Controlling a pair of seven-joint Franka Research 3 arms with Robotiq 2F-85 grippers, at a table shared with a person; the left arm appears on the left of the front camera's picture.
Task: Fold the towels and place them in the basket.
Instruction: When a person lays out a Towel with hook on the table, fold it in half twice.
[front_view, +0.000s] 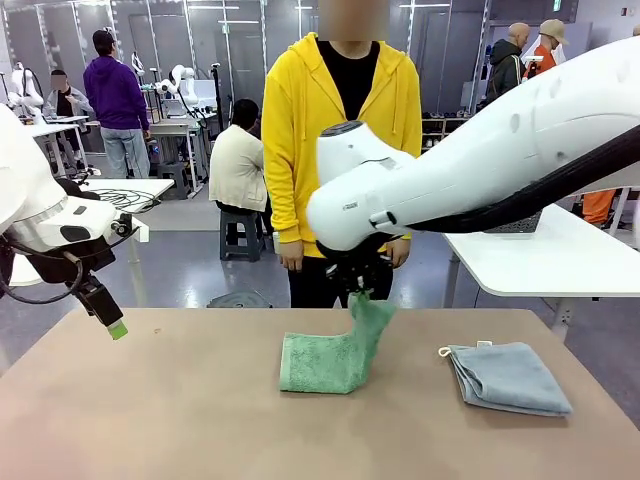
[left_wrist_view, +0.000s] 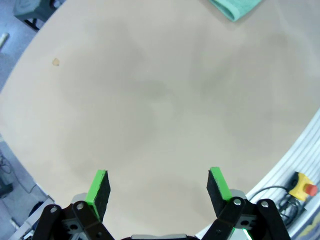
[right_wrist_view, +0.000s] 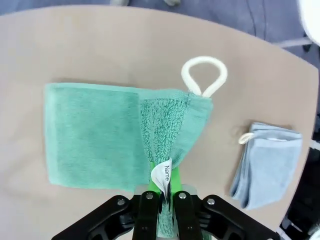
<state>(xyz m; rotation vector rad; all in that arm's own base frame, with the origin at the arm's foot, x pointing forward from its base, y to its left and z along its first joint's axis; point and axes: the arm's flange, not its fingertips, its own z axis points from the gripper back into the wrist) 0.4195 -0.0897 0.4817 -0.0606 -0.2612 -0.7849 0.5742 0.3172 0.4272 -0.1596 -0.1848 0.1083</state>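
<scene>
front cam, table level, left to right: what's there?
left gripper, open, hanging over the table's left edge → sea-green towel, one end lifted by the shut right gripper → folded grey-blue towel lying flat at the right.

Tan tabletop (front_view: 180, 400). Sea-green towel (front_view: 320, 362) at centre, one corner lifted; folded grey-blue towel (front_view: 512, 377) well right of it.
</scene>
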